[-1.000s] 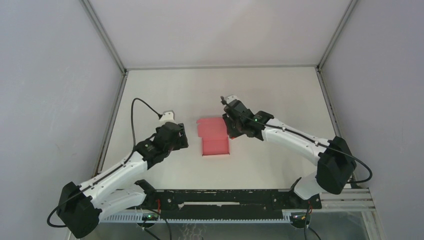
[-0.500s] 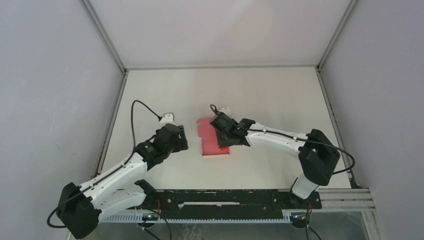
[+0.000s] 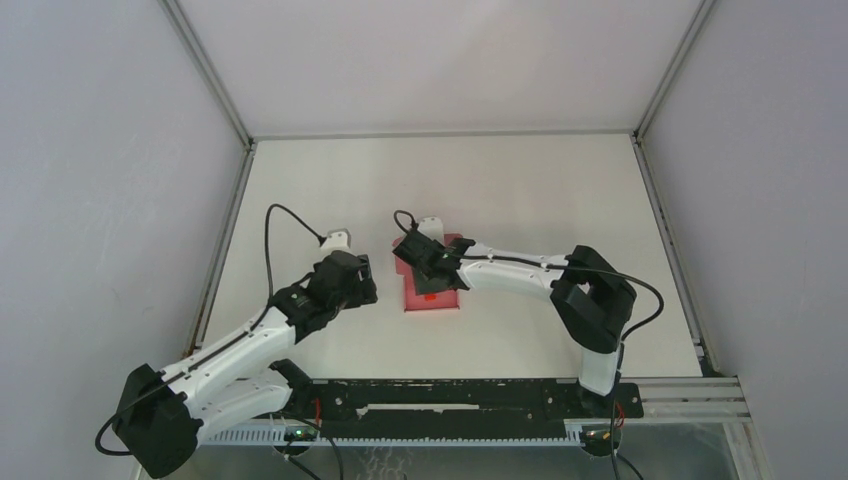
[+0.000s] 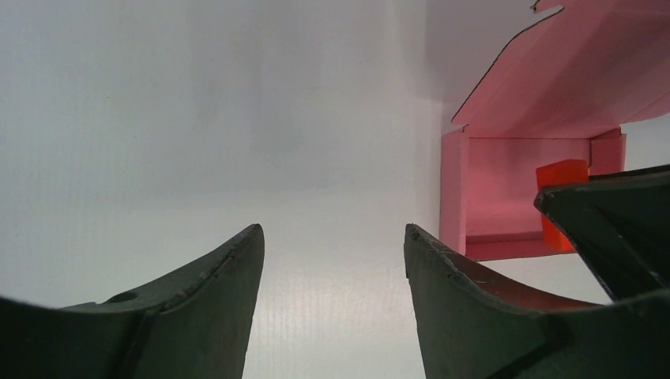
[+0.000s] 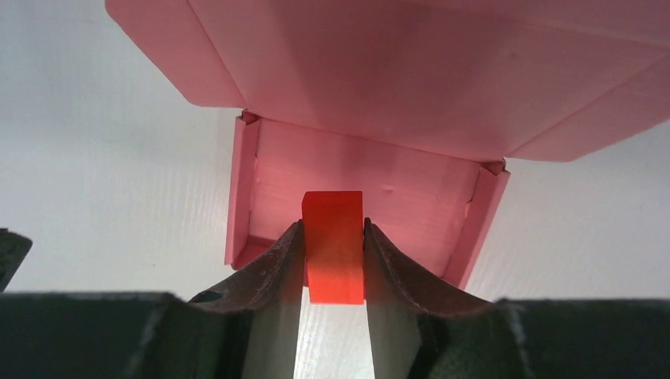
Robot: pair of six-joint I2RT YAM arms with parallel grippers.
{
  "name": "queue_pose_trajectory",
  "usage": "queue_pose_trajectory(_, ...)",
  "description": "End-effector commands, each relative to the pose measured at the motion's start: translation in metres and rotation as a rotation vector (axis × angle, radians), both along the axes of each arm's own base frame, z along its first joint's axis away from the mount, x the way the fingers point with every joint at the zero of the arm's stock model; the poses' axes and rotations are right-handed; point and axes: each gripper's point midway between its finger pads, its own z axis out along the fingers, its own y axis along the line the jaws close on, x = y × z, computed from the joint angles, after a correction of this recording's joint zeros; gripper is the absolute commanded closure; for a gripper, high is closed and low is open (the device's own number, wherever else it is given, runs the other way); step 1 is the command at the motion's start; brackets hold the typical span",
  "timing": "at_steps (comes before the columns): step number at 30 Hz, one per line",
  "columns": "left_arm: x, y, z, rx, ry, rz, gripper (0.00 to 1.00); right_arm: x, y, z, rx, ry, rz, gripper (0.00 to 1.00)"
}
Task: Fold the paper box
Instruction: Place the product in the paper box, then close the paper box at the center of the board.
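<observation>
My right gripper (image 5: 333,233) is pinching the red block (image 5: 334,260) between its fingers, holding it at the open mouth of the box (image 5: 355,178). The box is lying on the table (image 3: 520,190) with its flap (image 4: 569,71) lifted. My left gripper (image 4: 332,241) is hovering open and empty just left of the box.

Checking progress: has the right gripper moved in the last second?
Yes. The right gripper swung left, from right of the paper box to above it.

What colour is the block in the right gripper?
Bright orange-red; the block shows best in the right wrist view.
</observation>
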Motion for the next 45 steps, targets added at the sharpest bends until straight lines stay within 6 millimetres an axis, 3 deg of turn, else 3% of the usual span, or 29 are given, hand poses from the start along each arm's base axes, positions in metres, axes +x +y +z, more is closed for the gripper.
queue_pose_trajectory(1, 0.005, -0.004, 0.007, -0.036, -0.034, 0.005, 0.30, 0.005, 0.014, 0.009, 0.023, -0.032, -0.025, 0.57)
queue_pose_trajectory(4, 0.007, -0.005, 0.009, -0.039, -0.039, 0.008, 0.30, 0.001, 0.009, 0.007, -0.004, -0.027, -0.021, 0.55)
queue_pose_trajectory(8, 0.009, -0.007, 0.010, -0.047, -0.044, 0.014, 0.30, -0.001, 0.003, 0.010, -0.031, -0.032, -0.009, 0.45)
queue_pose_trajectory(11, 0.014, -0.009, 0.014, -0.045, -0.061, 0.013, 0.30, -0.001, -0.002, 0.032, 0.005, -0.089, 0.006, 0.45)
queue_pose_trajectory(18, 0.033, -0.015, 0.039, -0.015, -0.139, -0.031, 0.30, 0.011, -0.020, 0.107, 0.150, -0.229, 0.160, 0.43)
queue_pose_trajectory(22, 0.033, -0.011, 0.050, -0.014, -0.189, -0.034, 0.29, 0.016, -0.039, 0.125, 0.243, -0.268, 0.195, 0.39)
queue_pose_trajectory(25, 0.033, -0.008, 0.059, -0.015, -0.218, -0.035, 0.28, 0.019, -0.053, 0.132, 0.312, -0.264, 0.216, 0.29)
queue_pose_trajectory(30, 0.038, -0.007, 0.068, 0.003, -0.239, -0.033, 0.22, 0.030, -0.077, 0.132, 0.322, -0.295, 0.230, 0.08)
queue_pose_trajectory(32, 0.043, -0.010, 0.069, 0.016, -0.235, -0.036, 0.06, 0.039, -0.090, 0.128, 0.305, -0.300, 0.222, 0.07)
queue_pose_trajectory(33, 0.047, -0.014, 0.071, 0.014, -0.243, -0.046, 0.01, 0.044, -0.095, 0.125, 0.294, -0.302, 0.220, 0.10)
queue_pose_trajectory(39, 0.065, -0.027, 0.069, 0.043, -0.256, -0.096, 0.03, 0.060, -0.105, 0.107, 0.234, -0.313, 0.280, 0.44)
queue_pose_trajectory(45, 0.074, -0.036, 0.066, 0.054, -0.284, -0.160, 0.19, 0.068, -0.088, 0.084, 0.263, -0.278, 0.409, 0.39)
